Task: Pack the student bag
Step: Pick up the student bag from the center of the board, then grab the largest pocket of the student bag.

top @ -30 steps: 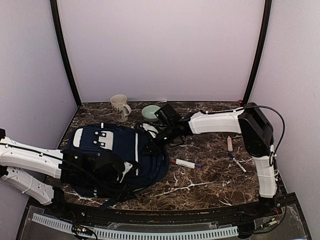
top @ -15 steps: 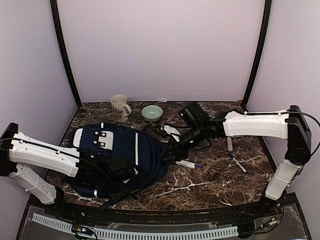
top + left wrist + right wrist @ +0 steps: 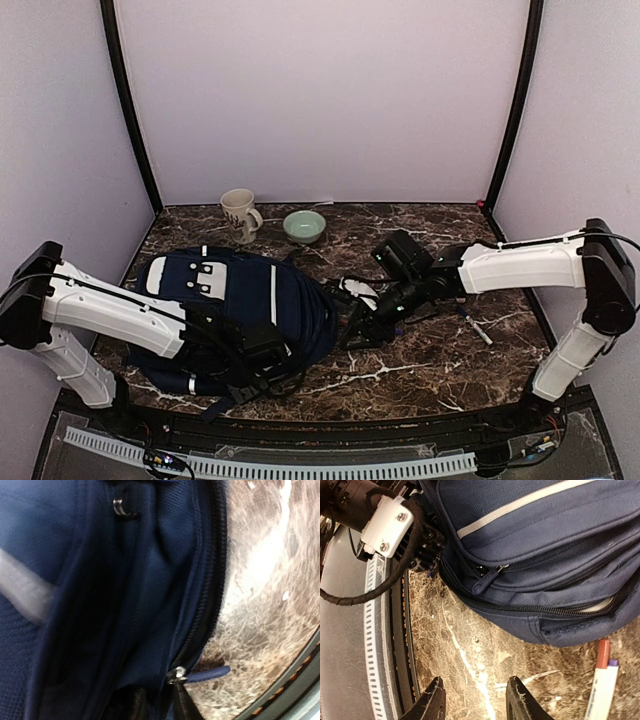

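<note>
Moved: right gripper [image 3: 362, 330] has drawn back off the large navy-blue fabric backpack [image 3: 235, 290] toward the near right; left gripper [image 3: 262, 362] has crept further along its near rim
Backpack: flat on the left of the brown marble tabletop [image 3: 440, 350], white-striped pocket up
Right pincer: fingers spread wide, holding nothing, over bare marble beside the zipped edge
Left pincer: against the bag by a zip pull [image 3: 202, 674]; grip cannot be told
Nearby: white marker pen [image 3: 600, 690] just beside the bag
</note>
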